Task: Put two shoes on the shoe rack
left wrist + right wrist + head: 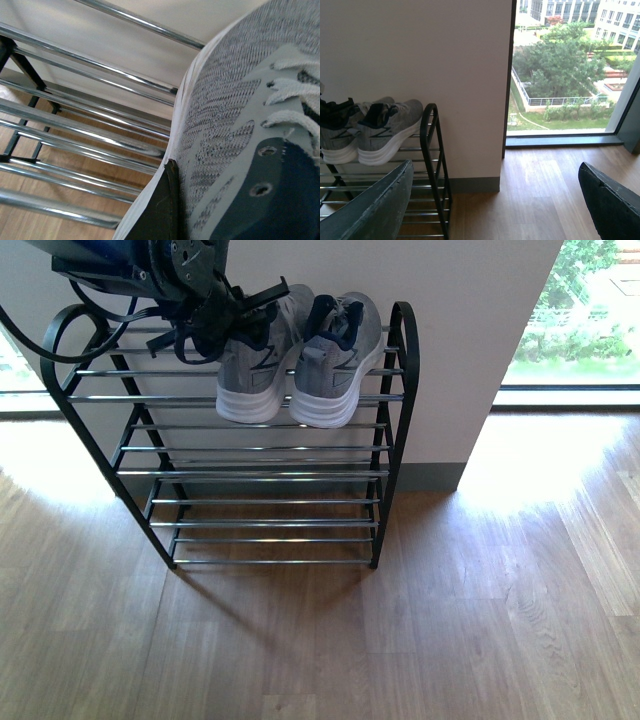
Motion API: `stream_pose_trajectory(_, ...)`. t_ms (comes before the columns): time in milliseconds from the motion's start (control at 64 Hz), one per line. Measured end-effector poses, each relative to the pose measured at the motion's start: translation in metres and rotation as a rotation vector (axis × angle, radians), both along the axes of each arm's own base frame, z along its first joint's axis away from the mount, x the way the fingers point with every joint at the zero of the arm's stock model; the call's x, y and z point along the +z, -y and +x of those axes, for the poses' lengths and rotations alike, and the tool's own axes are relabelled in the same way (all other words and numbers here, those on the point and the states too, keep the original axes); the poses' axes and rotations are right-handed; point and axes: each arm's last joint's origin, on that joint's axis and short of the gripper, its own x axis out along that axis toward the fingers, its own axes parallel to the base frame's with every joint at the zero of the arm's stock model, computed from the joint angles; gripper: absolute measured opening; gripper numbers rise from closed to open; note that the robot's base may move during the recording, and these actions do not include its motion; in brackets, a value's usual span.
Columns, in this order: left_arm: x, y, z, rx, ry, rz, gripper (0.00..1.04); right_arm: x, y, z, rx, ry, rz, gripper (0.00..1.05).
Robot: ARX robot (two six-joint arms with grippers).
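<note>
Grey knit covers two sneakers, the left sneaker [248, 375] and the right sneaker [338, 355], side by side on the top of four tiers of the one shoe rack [403, 360], upper middle of the front view. The left claw [225, 315] hides the left sneaker's collar. Only one finger [169, 210] shows, against the shoe's side, so I cannot tell whether the claw is clamped or loose. The right claw [494, 172] stands wide apart.

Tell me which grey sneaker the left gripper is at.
The left-hand sneaker on the shoe rack: the left gripper is at its collar. The other sneaker stands free, to its right.
</note>
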Motion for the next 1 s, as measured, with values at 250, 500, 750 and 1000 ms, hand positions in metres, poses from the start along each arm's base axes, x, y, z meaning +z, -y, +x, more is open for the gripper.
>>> stream_pose_trajectory(250, 0.012, 0.007, -0.003, 0.003, 0.005, 0.029, 0.42, 0.0, 0.0, 0.0, 0.0, 0.0, 0.0, 0.96)
stream_pose_trajectory(500, 0.08, -0.004, -0.06, 0.132, 0.083, 0.131, 0.85, 0.0, 0.0, 0.0, 0.0, 0.0, 0.0, 0.96)
stream_pose_trajectory(750, 0.147, -0.041, -0.17, 0.281, 0.155, 0.237, 0.95, 0.0, 0.0, 0.0, 0.0, 0.0, 0.0, 0.96)
stream_pose_trajectory(1000, 0.19, -0.062, -0.313, 0.402, 0.216, 0.344, 0.95, 0.0, 0.0, 0.0, 0.0, 0.0, 0.0, 0.96)
